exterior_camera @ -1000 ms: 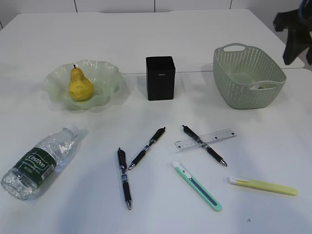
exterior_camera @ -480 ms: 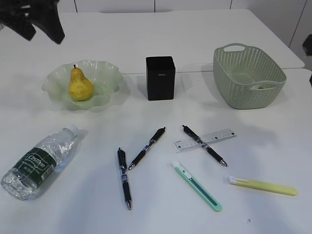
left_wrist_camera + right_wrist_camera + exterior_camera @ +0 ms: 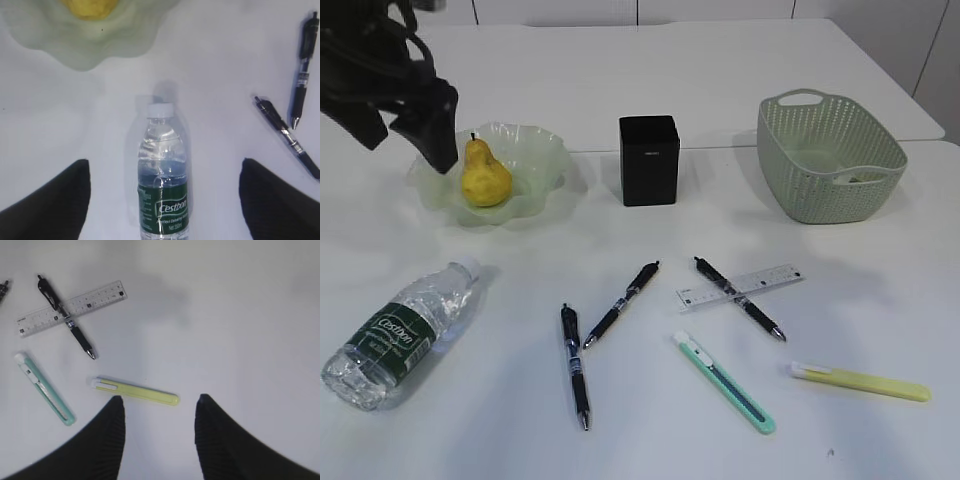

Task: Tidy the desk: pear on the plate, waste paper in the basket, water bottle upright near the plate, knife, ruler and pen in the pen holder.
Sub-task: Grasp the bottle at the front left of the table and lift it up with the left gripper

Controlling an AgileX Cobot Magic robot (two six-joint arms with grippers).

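At upper left, the left gripper (image 3: 400, 125), jaws spread wide, hangs beside the plate (image 3: 545, 160) holding the pear (image 3: 484, 175). The water bottle (image 3: 400, 330) lies flat lower left. The right gripper (image 3: 159, 412) gapes above a yellow knife (image 3: 136, 391).

L gripper (image 3: 405, 135) now lower, nearer pear (image 3: 484, 175) (R arm gone)

The water bottle (image 3: 163, 192) label reads "Cestbon".
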